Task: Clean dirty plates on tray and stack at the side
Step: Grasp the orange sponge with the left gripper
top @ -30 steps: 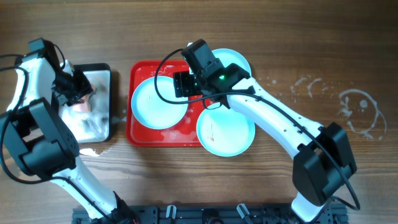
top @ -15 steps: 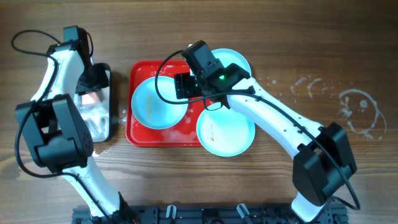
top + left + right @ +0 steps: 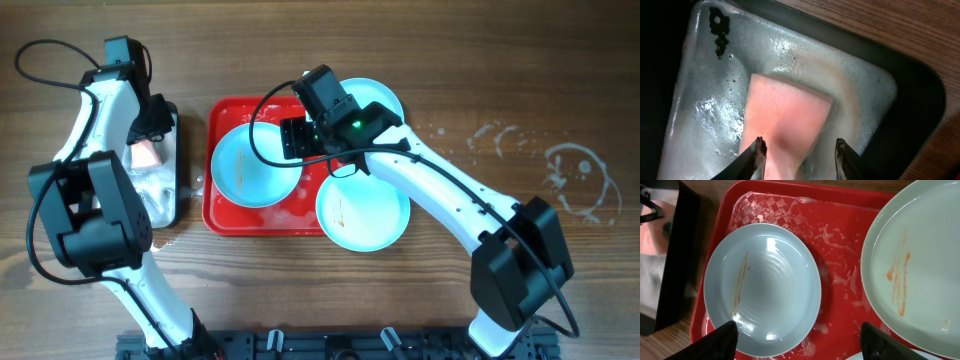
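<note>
Left tool [image 3: 800, 156] open above pink sponge [image 3: 785, 120] in black tray [image 3: 910, 95], right tool [image 3: 799, 342] wide open, empty, above smeared plate [image 3: 762, 287] on red tray [image 3: 840, 245]

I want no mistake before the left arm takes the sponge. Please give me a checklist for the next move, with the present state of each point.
1. Left gripper open: ok, the jaws stand apart.
2. Pink sponge below its fingers: ok, it lies in the wet metal tray.
3. Fingers already touching the sponge: cannot tell.
4. Right gripper empty: ok, it is open above the red tray.
5. Plate below it clean: not ok, it bears an orange smear.
</note>
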{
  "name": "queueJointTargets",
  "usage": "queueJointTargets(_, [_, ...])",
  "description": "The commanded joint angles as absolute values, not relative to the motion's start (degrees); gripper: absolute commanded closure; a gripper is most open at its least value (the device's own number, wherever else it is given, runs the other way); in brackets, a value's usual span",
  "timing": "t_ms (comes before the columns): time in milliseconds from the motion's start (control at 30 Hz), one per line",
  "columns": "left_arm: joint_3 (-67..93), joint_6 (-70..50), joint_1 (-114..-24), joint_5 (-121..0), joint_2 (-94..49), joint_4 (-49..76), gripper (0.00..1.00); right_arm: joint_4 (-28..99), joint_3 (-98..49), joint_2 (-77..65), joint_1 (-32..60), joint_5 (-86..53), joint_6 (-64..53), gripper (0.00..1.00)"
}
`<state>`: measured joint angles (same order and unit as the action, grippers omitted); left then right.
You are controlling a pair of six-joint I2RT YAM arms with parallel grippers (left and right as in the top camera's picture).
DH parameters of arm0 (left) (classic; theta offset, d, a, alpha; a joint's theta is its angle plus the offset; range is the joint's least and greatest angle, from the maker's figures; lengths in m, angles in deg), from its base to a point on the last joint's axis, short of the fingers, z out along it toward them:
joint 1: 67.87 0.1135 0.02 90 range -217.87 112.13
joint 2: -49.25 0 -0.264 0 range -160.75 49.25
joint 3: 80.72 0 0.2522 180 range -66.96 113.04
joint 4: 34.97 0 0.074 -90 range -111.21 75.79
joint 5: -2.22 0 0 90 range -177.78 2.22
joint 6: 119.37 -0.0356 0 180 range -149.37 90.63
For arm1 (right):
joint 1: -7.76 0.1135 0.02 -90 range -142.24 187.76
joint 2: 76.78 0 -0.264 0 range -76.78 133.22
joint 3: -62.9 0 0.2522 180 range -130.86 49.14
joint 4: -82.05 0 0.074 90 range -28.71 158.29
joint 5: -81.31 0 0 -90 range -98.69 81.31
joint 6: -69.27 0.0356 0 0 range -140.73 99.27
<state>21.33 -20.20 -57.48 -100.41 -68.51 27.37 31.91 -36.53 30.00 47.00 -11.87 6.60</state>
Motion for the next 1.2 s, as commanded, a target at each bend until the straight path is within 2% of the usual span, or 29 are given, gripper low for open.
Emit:
queueJointTargets(0, [19.39, -19.46, -57.91, -101.83, -68.11, 26.72, 0.59, 31.78, -37.39, 30.7, 47.13, -12.18, 6.3, 0.21])
queueJointTargets(200, [14.71, -17.95, -58.31, -102.66, -68.16, 24.16, 0.6, 31.75, -37.39, 30.7, 47.13, -12.18, 6.3, 0.21])
queueJointTargets(233, [14.19, -17.95, -58.29, -102.66, -68.16, 23.92, 0.64, 31.75, -37.39, 30.7, 47.13, -12.18, 6.3, 0.21])
queueJointTargets(267, [13.92, -17.95, -58.29, -102.64, -68.16, 23.7, 0.68, 31.75, -37.39, 30.7, 47.13, -12.18, 6.3, 0.21])
queueJointTargets(333, [13.92, -16.97, -58.29, -102.66, -68.16, 23.5, 0.87, 31.8, -37.39, 30.7, 47.13, -12.18, 6.3, 0.21])
queueJointTargets(367, [13.92, -16.86, -58.29, -102.59, -68.16, 23.28, 0.94, 31.8, -37.39, 30.7, 47.13, -12.18, 6.3, 0.21])
queueJointTargets(567, [11.89, -16.84, -58.29, -100.58, -68.2, 21.75, 0.87, 31.8, -37.39, 30.7, 47.13, -12.2, 6.43, 0.21])
queueJointTargets(600, [11.0, -16.81, -58.29, -100.45, -68.22, 21.14, 0.89, 31.8, -37.39, 30.7, 47.13, -12.2, 6.41, 0.21])
queueJointTargets(633, [10.12, -16.79, -58.29, -100.41, -68.2, 20.66, 0.96, 31.8, -37.36, 30.7, 47.13, -12.2, 6.45, 0.21])
queueJointTargets(800, [10.41, -16.68, -58.24, -98.46, -68.02, 21.56, 0.96, 31.78, -37.36, 30.7, 47.13, -12.46, 6.45, 0.21])
queueJointTargets(1000, [15.65, -17.93, -55.88, -85.3, -60.79, 31.74, 0.96, 33.13, -35.75, 30.75, 47.11, -13.9, 11.08, 0.22])
queueJointTargets(1167, [16.0, -20.25, -52.06, -74.7, -51.52, 35.04, 0.96, 33.13, -35.59, 31.97, 47.11, -14.8, 11.72, 0.28])
